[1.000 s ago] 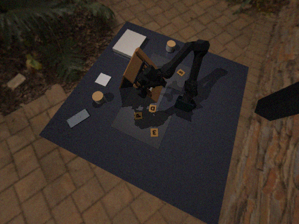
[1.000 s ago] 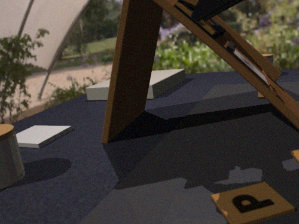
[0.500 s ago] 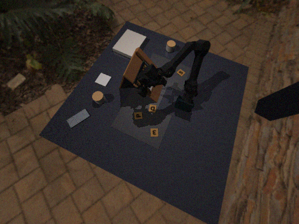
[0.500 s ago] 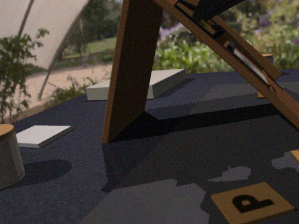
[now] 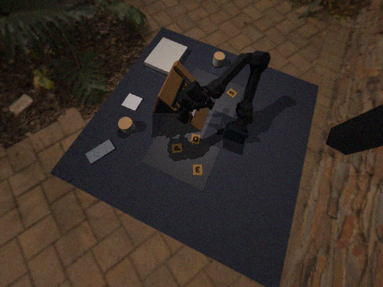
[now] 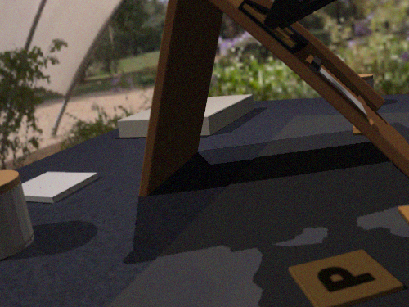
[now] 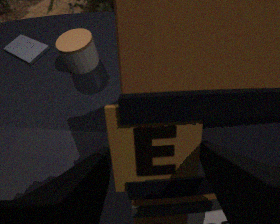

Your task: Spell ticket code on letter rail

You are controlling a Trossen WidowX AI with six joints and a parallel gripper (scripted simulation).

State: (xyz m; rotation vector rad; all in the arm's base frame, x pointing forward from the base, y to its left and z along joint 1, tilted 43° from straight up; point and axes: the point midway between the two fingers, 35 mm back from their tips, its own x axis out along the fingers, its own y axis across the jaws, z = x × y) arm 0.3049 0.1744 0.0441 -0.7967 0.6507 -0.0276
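At the open end of the board's (image 5: 168, 86) (image 6: 282, 55) (image 7: 200, 45) rail, E tile (image 5: 175, 106) (image 6: 288, 38) (image 7: 155, 160) sits partly in. Pincer (image 5: 183, 115) (image 6: 267, 24) (image 7: 155, 150) part-open, clamped on it. Tile probably light, stiff, maybe slick; best held by opposite edges, level with the rail, pushed gently so it doesn't bind or tip.

Sloped board (image 5: 167, 89) (image 6: 184, 61) (image 7: 200, 45) propped on the counter (image 5: 249, 195) (image 6: 82, 155) (image 7: 30, 100) — the P tile (image 5: 177, 148) (image 6: 345, 278) laid flat near it, the D tile (image 5: 195, 138) just beside P. Left of the board in the top view, a square pad (image 5: 132, 102) (image 6: 57, 186) is placed — a lidded jar (image 5: 126, 124) (image 6: 12, 217) (image 7: 78, 51) near it.
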